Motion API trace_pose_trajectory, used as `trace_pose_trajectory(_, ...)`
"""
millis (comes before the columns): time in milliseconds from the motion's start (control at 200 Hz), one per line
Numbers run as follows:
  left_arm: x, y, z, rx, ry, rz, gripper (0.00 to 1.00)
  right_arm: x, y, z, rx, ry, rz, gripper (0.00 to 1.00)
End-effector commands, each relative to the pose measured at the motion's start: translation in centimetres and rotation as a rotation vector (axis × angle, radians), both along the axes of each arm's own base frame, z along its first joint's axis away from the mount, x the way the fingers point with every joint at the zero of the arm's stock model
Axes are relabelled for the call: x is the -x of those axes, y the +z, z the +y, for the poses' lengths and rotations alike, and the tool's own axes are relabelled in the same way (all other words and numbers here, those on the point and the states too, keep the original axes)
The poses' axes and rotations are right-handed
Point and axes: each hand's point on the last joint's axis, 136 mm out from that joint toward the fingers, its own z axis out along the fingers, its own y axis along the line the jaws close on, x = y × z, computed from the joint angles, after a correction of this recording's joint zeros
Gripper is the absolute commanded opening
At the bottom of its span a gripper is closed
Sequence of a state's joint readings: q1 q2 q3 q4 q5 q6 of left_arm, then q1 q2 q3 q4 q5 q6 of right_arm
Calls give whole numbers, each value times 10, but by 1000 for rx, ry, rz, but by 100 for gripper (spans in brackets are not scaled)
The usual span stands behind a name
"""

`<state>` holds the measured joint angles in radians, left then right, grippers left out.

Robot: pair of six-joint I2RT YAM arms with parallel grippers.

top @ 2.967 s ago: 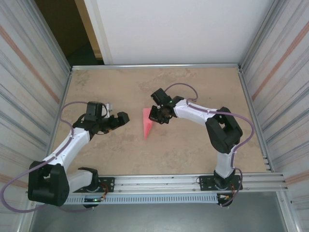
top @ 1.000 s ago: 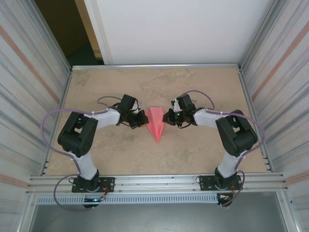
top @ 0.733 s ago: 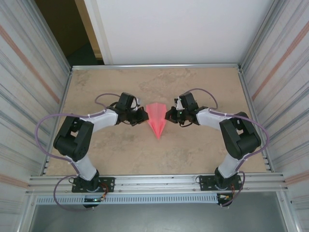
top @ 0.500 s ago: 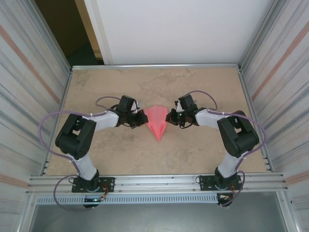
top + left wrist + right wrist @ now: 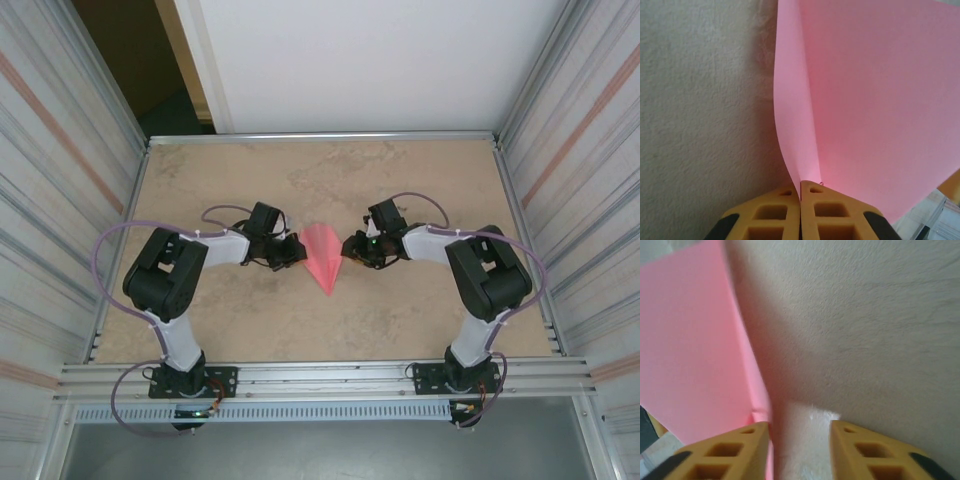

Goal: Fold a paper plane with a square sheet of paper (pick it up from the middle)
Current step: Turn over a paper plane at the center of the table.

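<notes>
The square sheet of paper is folded into a pink paper plane [image 5: 323, 255]. It lies mid-table with its point toward the near edge. My left gripper [image 5: 296, 252] is at its left wing and shut on that wing's edge. In the left wrist view the thin pink paper plane [image 5: 875, 100] runs into the seam between the closed yellow fingertips [image 5: 801, 184]. My right gripper [image 5: 348, 247] is at the right wing and open. In the right wrist view the paper plane [image 5: 690, 355] lies beside the left finger [image 5: 747, 440], with bare table in the gap of the gripper [image 5: 800, 432].
The beige table [image 5: 400, 310] is fenced by metal rails and ribbed side walls [image 5: 590, 200]. A white back wall stands behind it, with a dark doorway [image 5: 130, 60] at the back left. Both arms reach inward toward the table's middle.
My right gripper has opened and let go of the plane's right wing. The left gripper stays shut on the left wing. The plane has settled slightly lower toward the table.
</notes>
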<state>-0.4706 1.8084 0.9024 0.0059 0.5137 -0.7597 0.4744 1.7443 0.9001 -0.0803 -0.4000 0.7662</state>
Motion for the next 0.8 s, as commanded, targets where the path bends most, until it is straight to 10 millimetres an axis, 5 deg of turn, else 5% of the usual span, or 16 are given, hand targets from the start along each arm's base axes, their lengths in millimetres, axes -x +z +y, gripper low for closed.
trace_pose_trajectory(0, -1, 4, -1, 16, -11, -1, 9, 1, 30, -5, 76, 21, -89, 44)
trace_pose_trajectory(296, 0, 5, -2, 22, -14, -1, 9, 37, 30, 34, 165, 154, -101, 46)
trace_pose_trajectory(797, -1, 12, -9, 67, -25, 6, 10, 48, 14, 76, 161, 296, -68, 46)
